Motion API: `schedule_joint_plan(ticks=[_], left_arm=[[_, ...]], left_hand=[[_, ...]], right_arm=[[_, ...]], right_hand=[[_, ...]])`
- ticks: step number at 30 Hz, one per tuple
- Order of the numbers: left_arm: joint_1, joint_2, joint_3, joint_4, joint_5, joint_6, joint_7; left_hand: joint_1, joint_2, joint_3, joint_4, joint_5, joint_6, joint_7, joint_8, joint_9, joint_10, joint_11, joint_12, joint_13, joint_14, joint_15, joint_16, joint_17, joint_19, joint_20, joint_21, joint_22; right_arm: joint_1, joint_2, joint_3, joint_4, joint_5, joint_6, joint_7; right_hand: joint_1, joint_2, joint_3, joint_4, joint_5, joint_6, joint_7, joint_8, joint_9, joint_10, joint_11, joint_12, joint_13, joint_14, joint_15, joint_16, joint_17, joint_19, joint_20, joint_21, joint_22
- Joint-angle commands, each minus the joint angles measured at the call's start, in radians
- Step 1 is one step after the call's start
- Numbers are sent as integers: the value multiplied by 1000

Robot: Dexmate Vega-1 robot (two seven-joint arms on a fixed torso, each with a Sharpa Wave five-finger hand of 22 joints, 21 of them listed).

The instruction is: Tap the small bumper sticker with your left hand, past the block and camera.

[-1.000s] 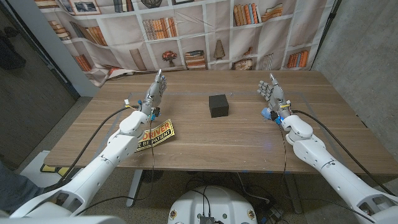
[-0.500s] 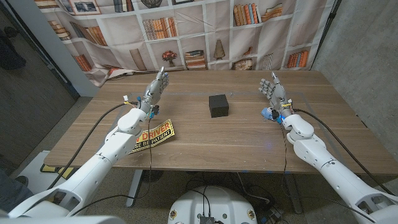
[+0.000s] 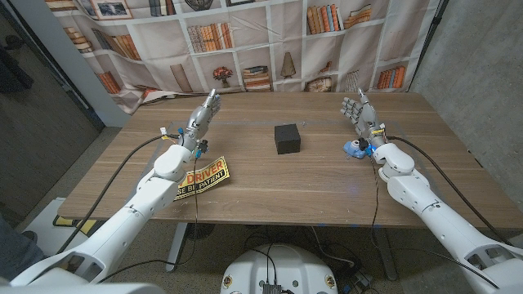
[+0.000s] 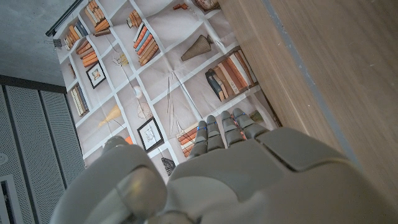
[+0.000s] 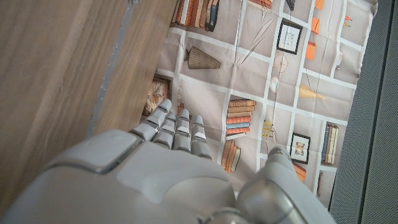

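Left hand (image 3: 206, 114) now raised further toward the far edge, fingers straight and together, holding nothing, right hand (image 3: 358, 113) shifted slightly back, fingers loosely spread, yellow bumper sticker (image 3: 201, 178) under left forearm, black block (image 3: 287, 137) mid wooden table (image 3: 270, 184), bookshelf-print backdrop (image 3: 245, 41) behind.

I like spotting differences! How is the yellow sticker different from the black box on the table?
The sticker is yellow with writing; the black box is plain and dark. The sticker lies flat and thin; the box stands up as a cube. The sticker is partly under the left arm; the box sits alone mid-table. Both rest on the wooden table.
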Motion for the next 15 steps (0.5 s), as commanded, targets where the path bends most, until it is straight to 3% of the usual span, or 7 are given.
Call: schedule_joint_plan(ticks=[1,15], left_arm=[[26,34,2,-29,21,-19,6],[97,78,-5,-62,45,-59,30]], left_hand=[[8,-3,1,-4,-3,6,0,2,3,9,-2,7,2,15,1,3,4,10,0,6,-1],[19,-3,-1,-9,-6,26,0,2,3,22,-6,4,3,31,-5,1,4,26,0,4,-1]], right_arm=[[-15,-37,8,-52,-7,-20,7],[-92,-80,30,-162,7,-65,-26]], right_hand=[[9,4,6,-3,5,7,-2,4,4,13,-1,4,3,6,2,2,4,8,1,-4,3],[9,5,5,-3,5,9,-1,4,4,13,-2,2,3,7,3,1,4,10,1,-10,4]])
